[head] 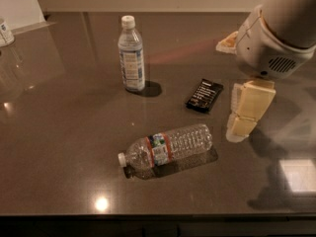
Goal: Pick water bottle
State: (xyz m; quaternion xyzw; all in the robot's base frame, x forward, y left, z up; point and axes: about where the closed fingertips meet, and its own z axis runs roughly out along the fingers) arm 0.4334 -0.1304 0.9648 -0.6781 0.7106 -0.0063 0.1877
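Note:
The water bottle (pixel 168 147) lies on its side on the dark table (pixel 64 132), near the front edge. It is clear and ribbed, with a white cap pointing left and a narrow label with red edges. My gripper (pixel 244 112) hangs at the right, its cream-coloured fingers pointing down, to the right of the bottle's base and apart from it. The arm's grey housing (pixel 276 38) is above it. Nothing is in the gripper.
A smoother upright bottle (pixel 132 56) with a tall blue-white label stands at the back centre. A black packet (pixel 204 96) lies flat between that bottle and my gripper. A yellowish part of my gripper shows behind the arm. A white container (pixel 5 32) stands at the far left.

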